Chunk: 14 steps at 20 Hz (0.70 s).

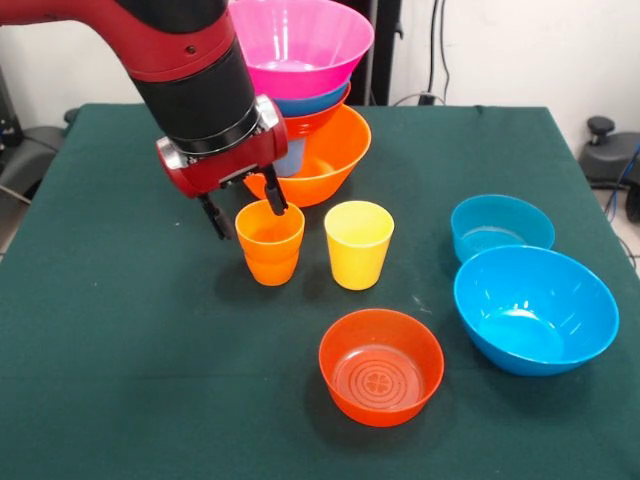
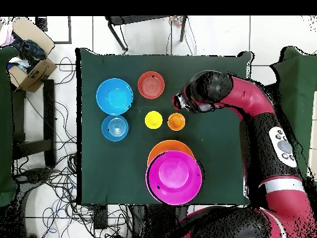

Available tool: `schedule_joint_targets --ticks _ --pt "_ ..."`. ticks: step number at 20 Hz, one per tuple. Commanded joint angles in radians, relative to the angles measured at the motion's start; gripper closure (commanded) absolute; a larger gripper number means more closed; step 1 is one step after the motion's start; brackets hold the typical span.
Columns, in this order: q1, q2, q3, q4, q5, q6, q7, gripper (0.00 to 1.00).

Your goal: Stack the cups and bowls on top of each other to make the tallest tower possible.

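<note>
My gripper (image 1: 252, 222) is open and hangs higher than the orange cup (image 1: 270, 245) and in front of it, both fingers clear of the cup. The yellow cup (image 1: 358, 243) stands upright just right of it. Behind them is the tower: the big orange bowl (image 1: 330, 165) holds a red-orange bowl, a blue bowl (image 1: 315, 100) and the big pink bowl (image 1: 300, 45) on top. A pale blue thing (image 1: 291, 158) shows inside the orange bowl. In the overhead view the orange cup (image 2: 176, 121), yellow cup (image 2: 153, 119) and pink bowl (image 2: 174, 176) show.
A red-orange bowl (image 1: 381, 365) sits at the front centre. A large blue bowl (image 1: 535, 308) and a smaller blue bowl (image 1: 501, 228) sit on the right of the green table (image 1: 120, 330). A cardboard box (image 2: 28, 65) lies off the table.
</note>
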Motion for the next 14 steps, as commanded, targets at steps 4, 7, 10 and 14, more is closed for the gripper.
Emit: schedule_joint_targets --ticks 4,7,10,14 --pt "0.013 0.002 -0.052 0.029 -0.025 -0.037 0.117 0.0" --pt "0.015 0.017 -0.058 0.016 -0.03 -0.048 0.118 0.0" --pt "0.011 0.032 -0.064 0.018 -0.043 -0.069 0.108 0.0" --pt "0.009 0.05 -0.068 0.022 -0.049 -0.095 0.106 0.0"
